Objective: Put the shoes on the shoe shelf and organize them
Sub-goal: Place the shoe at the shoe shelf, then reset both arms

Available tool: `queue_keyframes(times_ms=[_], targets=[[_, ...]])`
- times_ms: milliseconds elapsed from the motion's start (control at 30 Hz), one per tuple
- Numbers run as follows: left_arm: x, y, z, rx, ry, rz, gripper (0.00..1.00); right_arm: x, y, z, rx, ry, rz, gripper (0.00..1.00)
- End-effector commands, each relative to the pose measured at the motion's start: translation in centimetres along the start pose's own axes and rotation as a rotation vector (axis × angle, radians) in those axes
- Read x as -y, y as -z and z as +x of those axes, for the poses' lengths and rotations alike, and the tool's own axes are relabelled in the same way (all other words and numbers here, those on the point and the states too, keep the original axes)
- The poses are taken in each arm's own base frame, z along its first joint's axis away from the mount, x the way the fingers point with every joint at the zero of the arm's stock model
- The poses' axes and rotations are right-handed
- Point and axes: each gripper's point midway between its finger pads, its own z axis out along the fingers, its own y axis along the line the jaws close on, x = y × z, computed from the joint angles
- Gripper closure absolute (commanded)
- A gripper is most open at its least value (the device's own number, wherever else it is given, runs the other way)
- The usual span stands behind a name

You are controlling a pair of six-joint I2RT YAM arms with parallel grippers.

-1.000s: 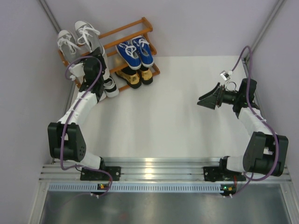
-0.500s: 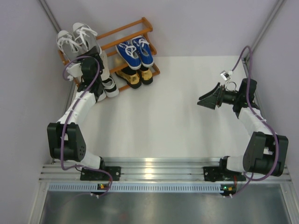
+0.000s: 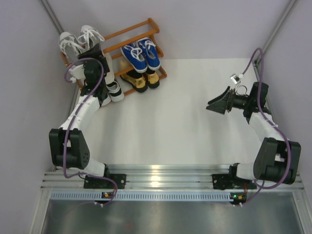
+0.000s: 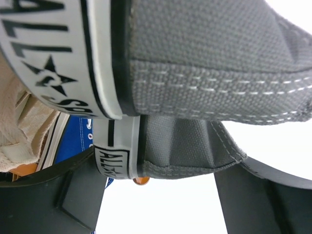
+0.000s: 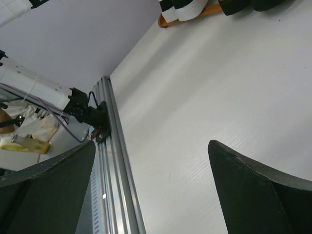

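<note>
Left pincer (image 3: 95, 49) has spread wider (at the grey sneakers (image 3: 69, 43)); its arm reached farther back.

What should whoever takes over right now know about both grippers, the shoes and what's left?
Left gripper: jaws wide, straddling one heel of the grey sneakers at the top left of the shoe shelf.
Right gripper: open, empty, above the table.
On the shelf: blue sneakers, gold loafers below them, black-and-white sneakers lower left.
Beige lace-ups show in the left wrist view, beside the grey pair.
Done: no shoe lies on the table.
Left: probably back the left arm out, check pairs sit straight.
</note>
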Motion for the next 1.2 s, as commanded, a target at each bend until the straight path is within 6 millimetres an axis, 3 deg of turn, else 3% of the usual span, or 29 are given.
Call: queue_keyframes(times_ms=[0,133,467,933,1067,1100,1133,1167], targets=[[4.0,1.2,-0.4,-0.015,0.069,0.091,0.14,-0.8,0.6,-0.9,0.011,0.093,-0.019,0.01],[3.8,1.9,-0.1,-0.043,0.067,0.088,0.02,-0.9,0.6,-0.8,0.011,0.094,-0.021,0.01],[2.2,4.4,0.1,-0.109,0.037,0.063,0.02,-1.1,0.6,-1.0,0.011,0.100,-0.024,0.01],[2.8,11.2,0.8,-0.289,-0.194,0.125,0.02,-1.3,0.8,-0.7,-0.007,0.106,-0.039,0.01],[4.4,13.9,-0.4,-0.271,-0.375,0.181,0.02,-1.6,0.9,-0.8,-0.008,0.117,-0.042,0.01],[3.7,14.3,-1.1,-0.256,-0.452,0.153,0.02,-1.6,0.9,-0.9,-0.008,0.127,-0.044,0.01],[5.3,14.9,-1.8,-0.223,-0.544,0.184,0.02,-1.6,0.9,-0.8,-0.009,0.121,-0.042,0.01],[6.1,15.5,-4.1,-0.125,-0.724,0.187,0.02,-1.7,0.9,-0.9,-0.009,0.126,-0.042,0.01]])
